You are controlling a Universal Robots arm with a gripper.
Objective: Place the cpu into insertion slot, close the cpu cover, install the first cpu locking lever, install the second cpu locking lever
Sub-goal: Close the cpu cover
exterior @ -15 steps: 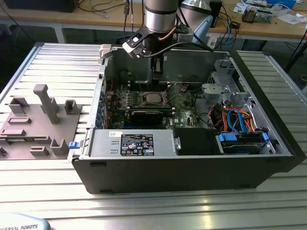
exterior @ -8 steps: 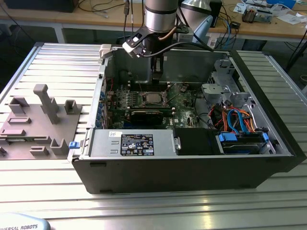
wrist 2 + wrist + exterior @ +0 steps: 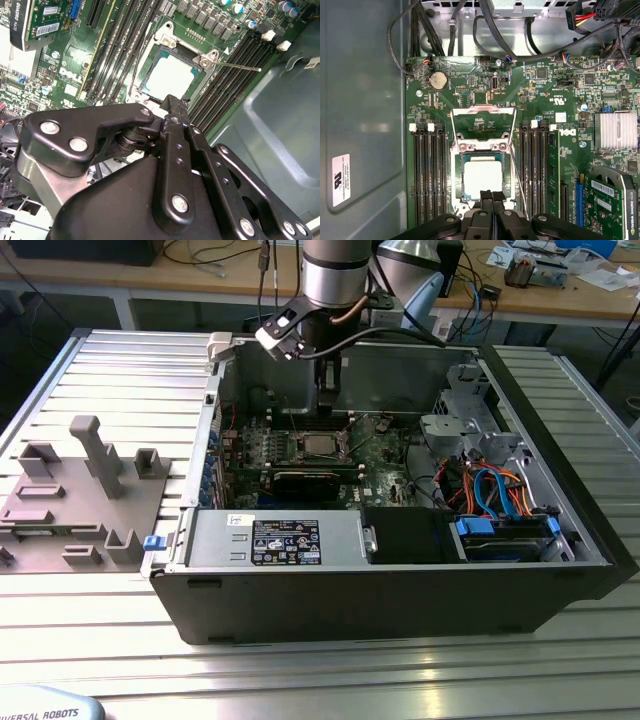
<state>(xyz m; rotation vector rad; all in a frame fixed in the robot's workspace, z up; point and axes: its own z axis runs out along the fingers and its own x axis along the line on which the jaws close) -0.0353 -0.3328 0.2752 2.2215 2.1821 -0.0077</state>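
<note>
My tool (image 3: 492,196) hangs straight down inside the open computer case (image 3: 400,580). Its two black fingertips are pressed together with nothing between them. In both wrist views the tips (image 3: 172,103) sit over the near edge of the cpu (image 3: 482,175); I cannot tell whether they touch it.

The cpu lies flat in the insertion slot (image 3: 458,180), dull silver top up and square to the metal rim. In the exterior view it shows as a pale square (image 3: 320,447) on the board, just below the tool (image 3: 328,400).

The cpu cover (image 3: 482,108) is not down on the chip. It is swung open on the side of the slot away from the tool, and green board shows through its window. A thin locking lever (image 3: 519,185) runs unlatched along one side of the slot, angling out over the memory slots (image 3: 535,170).

Further out on the motherboard (image 3: 530,95) I see a coin battery (image 3: 437,80), a finned silver heatsink (image 3: 618,130) and a green expansion card (image 3: 612,200). The case rests on a ribbed metal surface (image 3: 110,370), with a grey fixture tray (image 3: 80,490) at the exterior view's left.
</note>
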